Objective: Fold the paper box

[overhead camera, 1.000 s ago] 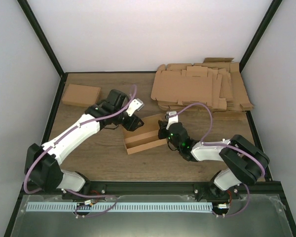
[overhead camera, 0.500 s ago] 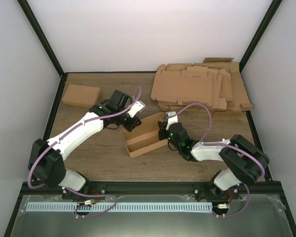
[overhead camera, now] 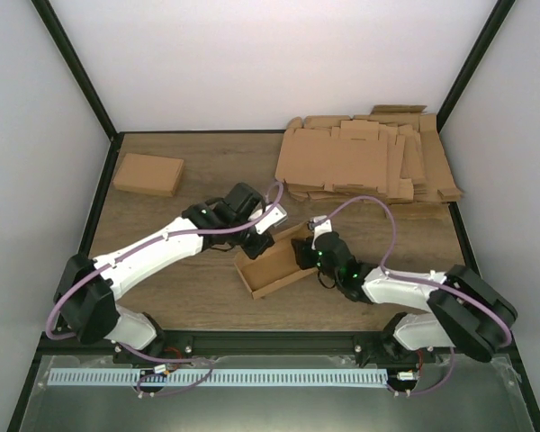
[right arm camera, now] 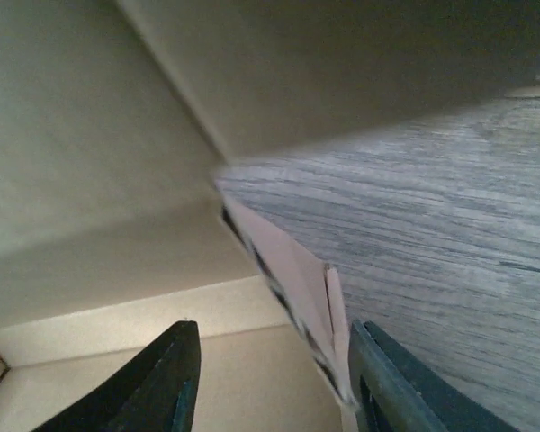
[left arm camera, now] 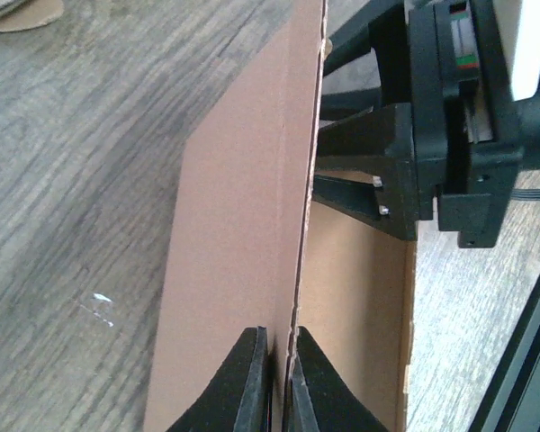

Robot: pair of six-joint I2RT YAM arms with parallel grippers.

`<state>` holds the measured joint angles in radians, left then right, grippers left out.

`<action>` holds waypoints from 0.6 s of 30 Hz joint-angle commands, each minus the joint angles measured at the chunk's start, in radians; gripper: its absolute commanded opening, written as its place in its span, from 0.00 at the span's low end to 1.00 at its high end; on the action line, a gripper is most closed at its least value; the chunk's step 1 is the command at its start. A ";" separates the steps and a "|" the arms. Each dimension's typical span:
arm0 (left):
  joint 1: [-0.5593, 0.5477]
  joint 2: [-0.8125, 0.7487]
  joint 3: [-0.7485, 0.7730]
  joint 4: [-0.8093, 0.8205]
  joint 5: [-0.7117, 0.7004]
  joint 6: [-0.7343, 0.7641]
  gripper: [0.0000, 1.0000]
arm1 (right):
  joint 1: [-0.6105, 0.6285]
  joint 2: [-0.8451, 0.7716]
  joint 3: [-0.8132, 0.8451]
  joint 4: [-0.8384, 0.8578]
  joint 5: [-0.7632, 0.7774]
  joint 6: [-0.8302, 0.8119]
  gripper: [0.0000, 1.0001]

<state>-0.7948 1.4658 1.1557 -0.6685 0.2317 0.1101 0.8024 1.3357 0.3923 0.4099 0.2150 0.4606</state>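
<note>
A brown wood-grain table (overhead camera: 198, 171) fills the middle of the overhead view. A plain white back wall (overhead camera: 270, 63) closes it in at the top, with white side walls (overhead camera: 27, 162) at left and right, all evenly lit. Thin black posts (overhead camera: 76, 67) run up the corners, and a pale slotted strip (overhead camera: 225, 378) lies on a grey ledge along the bottom edge.

You have bare wooden table (overhead camera: 189, 288) open to the left and front of the shallow brown cardboard box (overhead camera: 272, 273). The left gripper (left arm camera: 281, 360) occupies its far wall and the right gripper (right arm camera: 274, 333) its right end. Behind, the pile of flat brown cardboard sheets (overhead camera: 369, 166) narrows your way. A closed brown carton (overhead camera: 148, 174) blocks the back left corner.
</note>
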 commanded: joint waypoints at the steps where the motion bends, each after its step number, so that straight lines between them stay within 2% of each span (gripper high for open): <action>1: -0.033 0.038 -0.047 -0.038 -0.043 -0.057 0.09 | 0.012 -0.092 -0.026 -0.128 -0.040 0.026 0.53; 4: -0.048 0.050 -0.049 -0.031 -0.051 -0.077 0.09 | 0.012 -0.138 -0.051 -0.178 -0.044 0.042 0.67; 8: -0.065 0.064 -0.051 -0.021 -0.060 -0.100 0.09 | 0.012 -0.260 -0.076 -0.258 -0.034 0.070 0.77; 15: -0.104 0.074 -0.059 -0.006 -0.063 -0.132 0.12 | 0.012 -0.551 -0.063 -0.474 0.047 0.109 0.82; 18: -0.112 0.079 -0.066 0.008 -0.056 -0.150 0.15 | 0.008 -0.599 -0.017 -0.580 0.108 0.147 0.83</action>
<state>-0.9028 1.5227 1.1175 -0.6308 0.2047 -0.0017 0.8078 0.7864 0.3054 0.0101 0.2279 0.5522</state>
